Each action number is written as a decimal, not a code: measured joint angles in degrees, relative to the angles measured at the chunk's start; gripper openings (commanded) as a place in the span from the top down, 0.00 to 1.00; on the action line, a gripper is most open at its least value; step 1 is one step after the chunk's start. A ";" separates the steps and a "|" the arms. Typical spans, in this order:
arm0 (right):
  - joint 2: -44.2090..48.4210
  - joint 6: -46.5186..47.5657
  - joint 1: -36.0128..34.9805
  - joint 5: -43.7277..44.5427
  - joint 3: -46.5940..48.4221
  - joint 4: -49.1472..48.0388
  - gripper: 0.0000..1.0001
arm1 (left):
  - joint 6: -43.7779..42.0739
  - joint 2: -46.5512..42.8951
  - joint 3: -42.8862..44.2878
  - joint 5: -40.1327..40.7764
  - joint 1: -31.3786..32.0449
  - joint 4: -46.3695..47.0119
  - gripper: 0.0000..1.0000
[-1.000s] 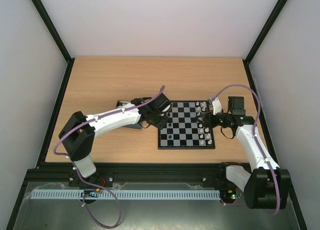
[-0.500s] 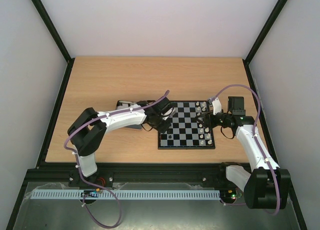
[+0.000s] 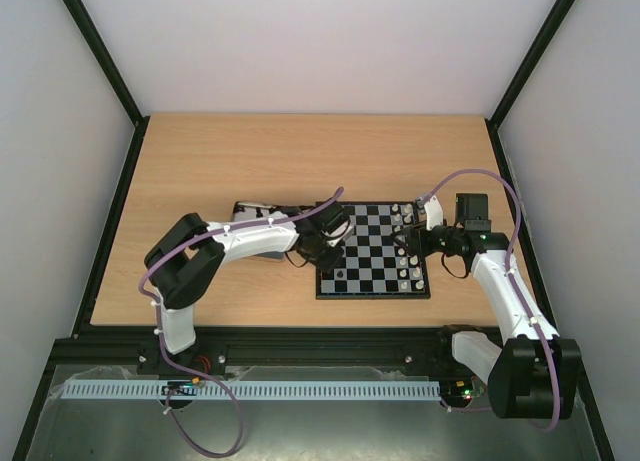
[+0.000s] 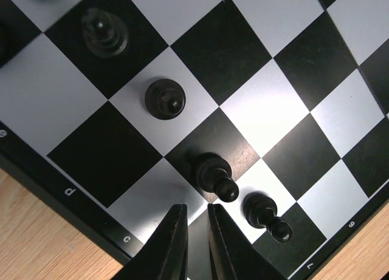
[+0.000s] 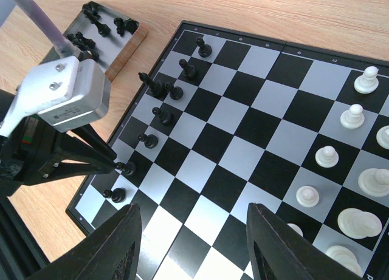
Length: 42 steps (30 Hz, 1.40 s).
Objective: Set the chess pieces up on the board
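The board (image 3: 372,294) lies right of centre on the table. Black chess pieces (image 5: 163,116) stand in a line down its left side, and white ones (image 5: 352,116) stand on its right. My left gripper (image 4: 193,208) hangs low over the board's near-left corner. It is shut to a thin slit with nothing between the fingers, and its tips sit just short of a black pawn (image 4: 214,177). A second pawn (image 4: 264,213) stands beside that one. In the right wrist view the left gripper (image 5: 114,166) nearly touches the same pawn (image 5: 127,167). My right gripper (image 5: 194,231) is open and empty above the board's right side.
A small tray (image 5: 130,43) holding more black pieces (image 5: 91,16) sits just off the board's far-left corner, partly under the left arm (image 3: 250,236). The right arm (image 3: 500,281) reaches in along the board's right side. Dark frame rails border the wooden table (image 3: 250,151).
The left arm has folded its elbow in, and its gripper has slid a little nearer along the board's left edge while the jaws closed. The right arm has not moved.
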<state>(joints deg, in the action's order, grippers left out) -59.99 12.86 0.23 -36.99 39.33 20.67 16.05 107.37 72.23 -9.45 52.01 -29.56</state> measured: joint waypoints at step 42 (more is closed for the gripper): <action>0.00 0.00 0.00 -0.09 0.00 0.02 0.52 | 0.31 -11.56 -3.69 8.44 -24.39 -5.90 0.77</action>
<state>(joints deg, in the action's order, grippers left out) -59.99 12.86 0.23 -37.08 39.33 20.69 16.36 95.81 68.53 -1.02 27.62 -35.46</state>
